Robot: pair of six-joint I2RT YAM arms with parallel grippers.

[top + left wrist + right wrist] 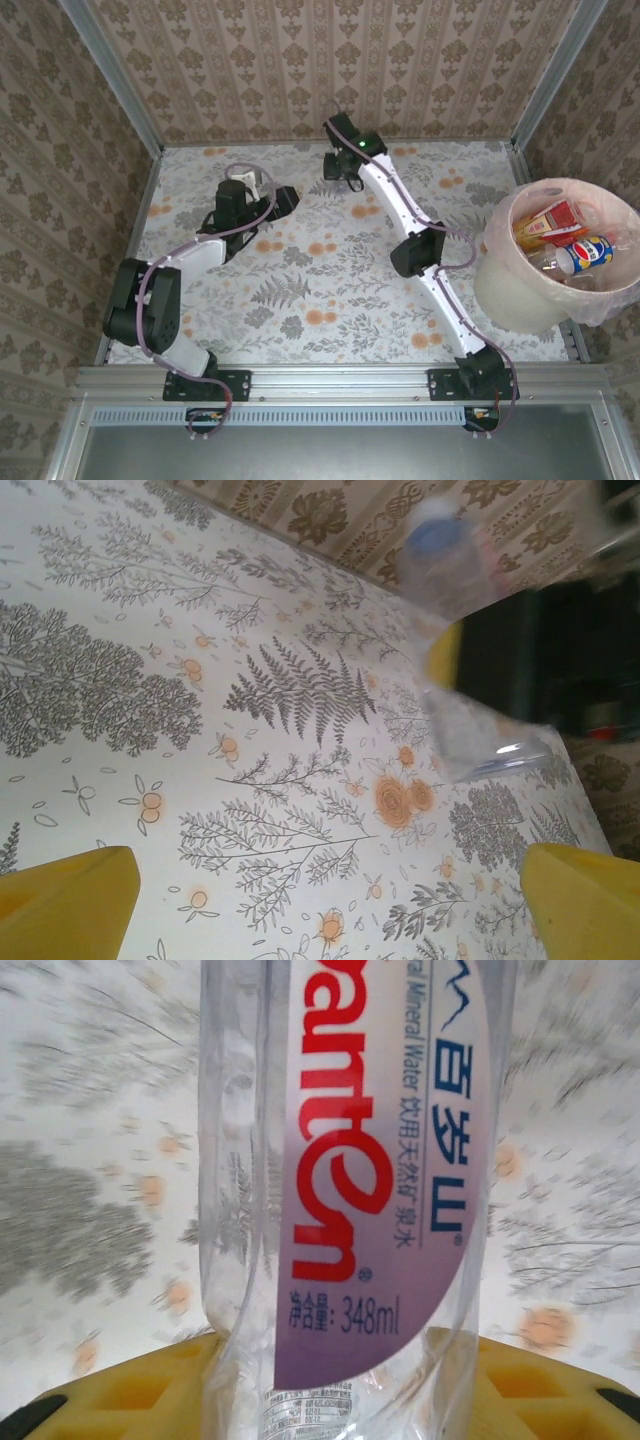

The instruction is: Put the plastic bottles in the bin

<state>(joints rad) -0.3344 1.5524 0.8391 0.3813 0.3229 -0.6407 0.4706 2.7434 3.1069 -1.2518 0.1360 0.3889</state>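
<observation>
A clear plastic bottle (350,1190) with a white and purple label and red letters stands between the yellow fingers (130,1390) of my right gripper (340,1380), which is shut on it. That gripper (340,180) reaches to the far middle of the table. In the left wrist view the same bottle (450,630) is blurred, with a blue cap up. My left gripper (288,198) hovers open left of it, its yellow fingertips (70,900) wide apart over bare tablecloth. The pinkish-beige bin (500,285) stands at the right and holds several bottles (585,255).
The table is covered with a floral cloth (300,290). Patterned walls close it in at the back and both sides. The right arm's elbow (415,250) lies between the far middle and the bin.
</observation>
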